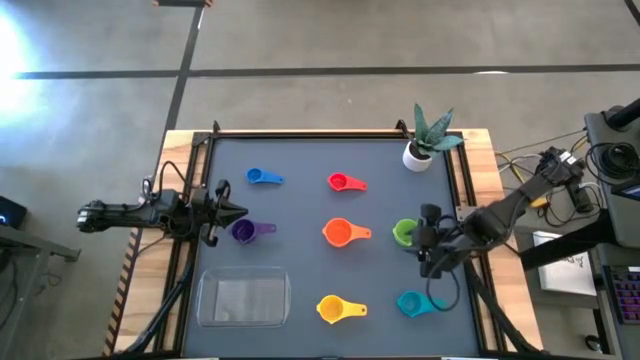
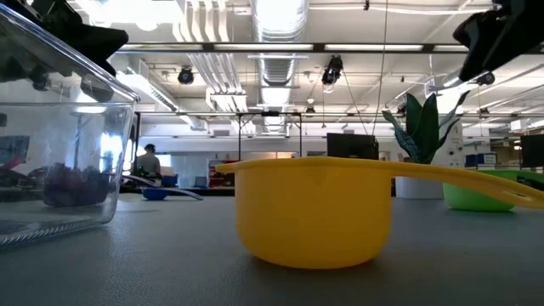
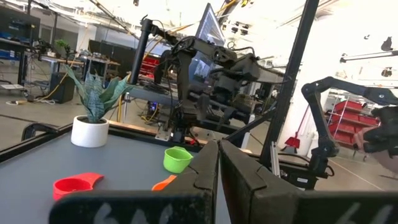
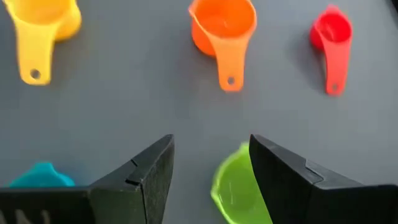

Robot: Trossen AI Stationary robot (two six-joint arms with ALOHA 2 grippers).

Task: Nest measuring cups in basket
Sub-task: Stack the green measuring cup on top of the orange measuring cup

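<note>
Right gripper (image 1: 424,243) hangs over the green cup (image 1: 404,233) at the desk's (image 1: 300,160) right side, fingers apart, one finger above the cup's rim; no contact can be confirmed. Left gripper (image 1: 234,211) is at the left edge, fingers together, just beside the purple cup (image 1: 244,231). The basket (image 1: 243,298) sits at the near left, with the yellow cup (image 1: 333,309) to its right.
</note>
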